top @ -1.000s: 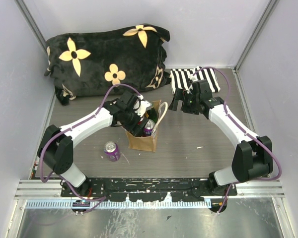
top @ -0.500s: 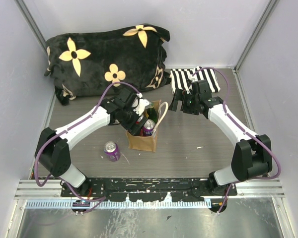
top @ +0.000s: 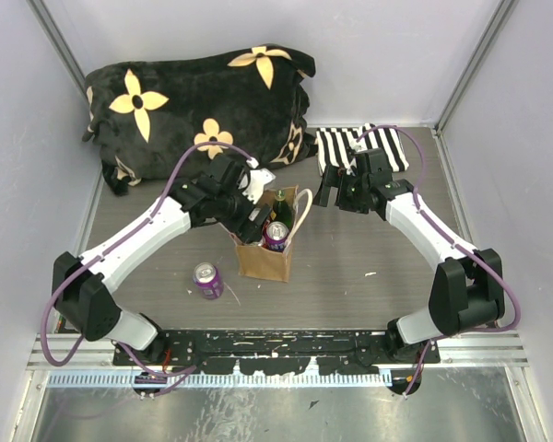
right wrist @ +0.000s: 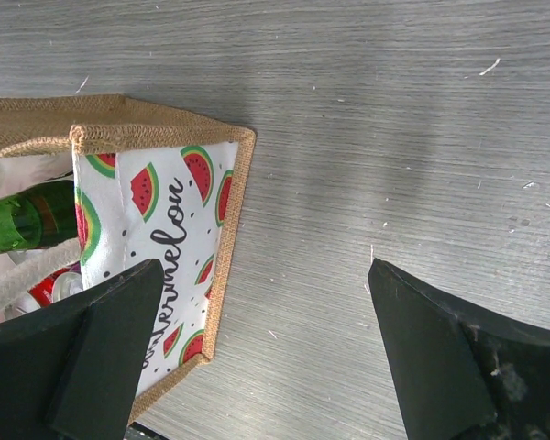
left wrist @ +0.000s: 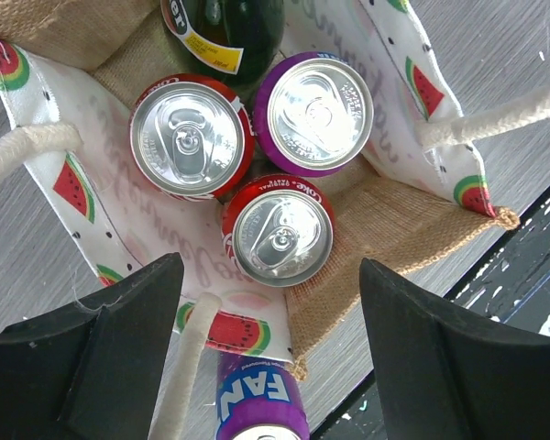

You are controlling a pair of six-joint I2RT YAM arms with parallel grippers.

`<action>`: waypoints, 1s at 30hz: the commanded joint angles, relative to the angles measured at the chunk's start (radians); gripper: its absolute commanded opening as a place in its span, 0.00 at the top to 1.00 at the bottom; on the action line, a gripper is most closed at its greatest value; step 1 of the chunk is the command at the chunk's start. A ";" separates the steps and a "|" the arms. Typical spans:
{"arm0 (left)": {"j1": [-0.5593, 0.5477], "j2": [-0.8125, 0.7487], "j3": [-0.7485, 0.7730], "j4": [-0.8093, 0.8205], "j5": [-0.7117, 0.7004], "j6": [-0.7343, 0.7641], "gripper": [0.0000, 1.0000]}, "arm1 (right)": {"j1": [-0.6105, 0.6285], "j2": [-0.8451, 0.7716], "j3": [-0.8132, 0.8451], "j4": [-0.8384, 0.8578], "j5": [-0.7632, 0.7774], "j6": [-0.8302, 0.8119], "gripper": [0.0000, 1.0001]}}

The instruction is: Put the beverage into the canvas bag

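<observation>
Your left jaws hung apart and empty right over the bag (top: pixel 263 264), which stood mid-bench: tan, with cream rope handles and a watermelon lining, already holding two red cans (left wrist: pixel 191 136), a purple one (left wrist: pixel 319 112) and a green bottle (top: pixel 278 197). The loose can (top: pixel 207 280), purple, stood on the bench (top: pixel 369 295) just toward the near left corner from the bag, upright with its lid up, so the left arm was nearer. Your right jaws stood apart and empty by the bag's far right side.
</observation>
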 commanded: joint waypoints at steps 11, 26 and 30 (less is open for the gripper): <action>0.124 -0.339 0.081 -0.154 0.037 0.097 0.08 | -0.005 -0.026 0.033 0.015 -0.001 -0.016 0.00; 0.159 -0.511 -0.266 -0.347 0.145 0.410 0.02 | -0.004 -0.013 0.040 0.016 -0.016 -0.018 0.00; 0.134 -0.462 -0.326 -0.291 0.120 0.421 0.02 | -0.005 -0.022 0.038 0.008 -0.014 -0.019 0.00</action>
